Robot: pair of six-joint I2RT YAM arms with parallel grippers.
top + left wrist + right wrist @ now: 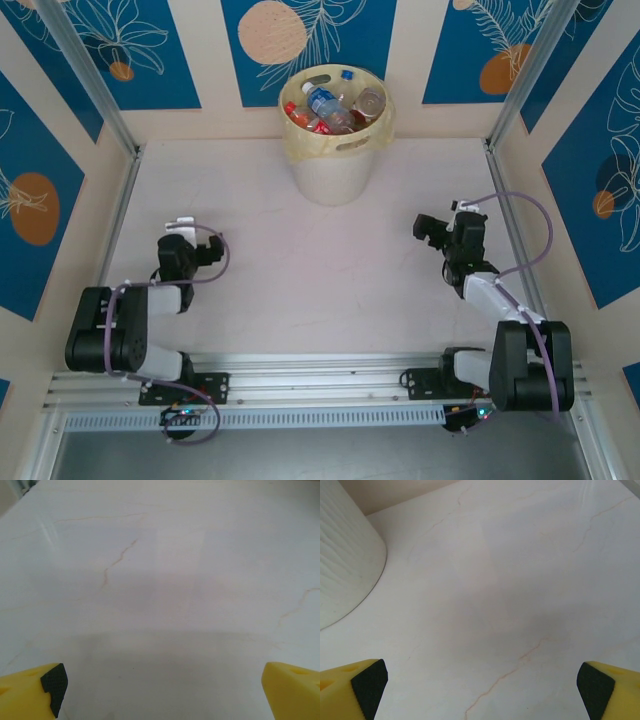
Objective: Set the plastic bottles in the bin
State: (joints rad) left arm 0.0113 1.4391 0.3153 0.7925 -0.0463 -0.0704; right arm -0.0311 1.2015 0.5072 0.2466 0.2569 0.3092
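Note:
The pale yellow bin (333,150) stands at the far middle of the table, and its ribbed white wall (342,560) fills the upper left corner of the right wrist view. Several plastic bottles (328,105) with blue, red and white labels lie piled inside it. My left gripper (180,226) moves above the table at the near left, open, its yellow fingertips (35,692) wide apart over bare marble. At the near right my right gripper (438,226) is open too, with nothing between its yellow fingertips (352,692).
The table (300,280) is pale marble with thin brown veins. Walls with blue leaf panels and metal posts (105,100) close in the left, right and far sides. A metal rail (320,365) carrying both arm bases runs along the near edge.

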